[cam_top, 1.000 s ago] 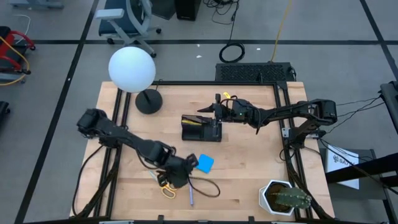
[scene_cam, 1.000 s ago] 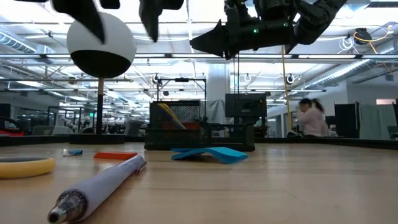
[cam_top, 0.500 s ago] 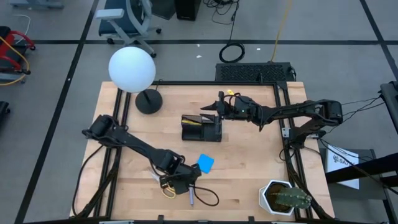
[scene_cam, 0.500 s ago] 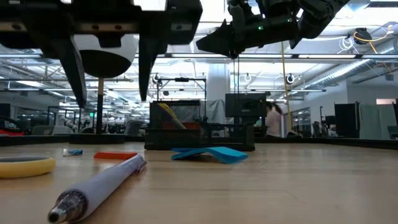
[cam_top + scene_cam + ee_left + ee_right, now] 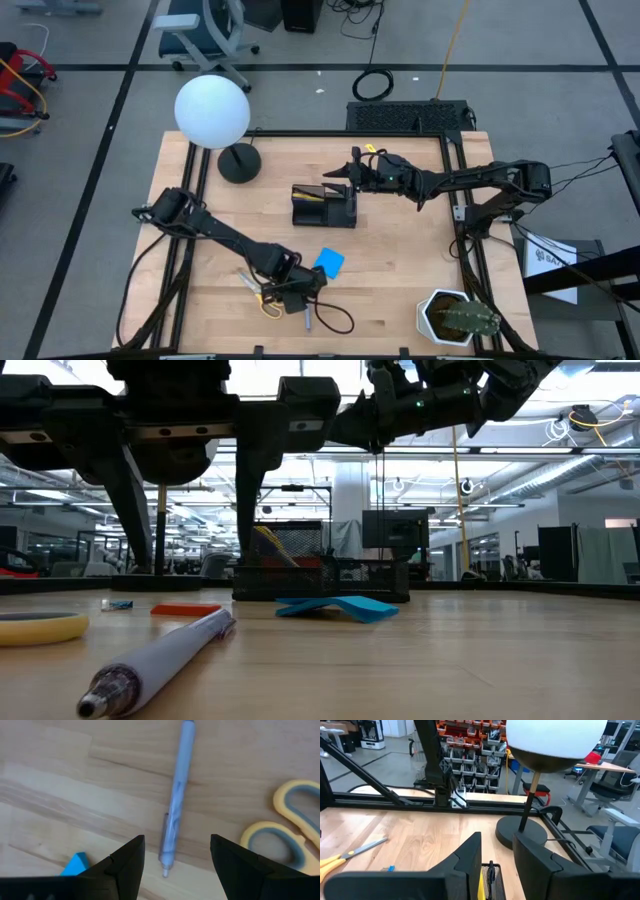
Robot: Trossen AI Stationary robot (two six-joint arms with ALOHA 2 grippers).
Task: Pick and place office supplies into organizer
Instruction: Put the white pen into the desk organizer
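Wooden table [image 5: 400,270] holds unlabelled blue pen [image 5: 175,815] between left gripper's [image 5: 175,862] parted jaws.

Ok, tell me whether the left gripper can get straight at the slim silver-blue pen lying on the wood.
Probably yes: the left gripper hangs open right above the slim silver-blue pen, nothing between; the yellow-handled scissors lie apart beside it.

Robotics lab or workshop, open-plan; wooden bench table [image 5: 400,260] in a black frame stood on grey floor marked with dark tape lines; cables [image 5: 372,84] coiled behind it; beyond the table, parts-bin racks [image 5: 470,757], desks, office chairs [image 5: 205,35], ceiling strip lights and overhead conduit.
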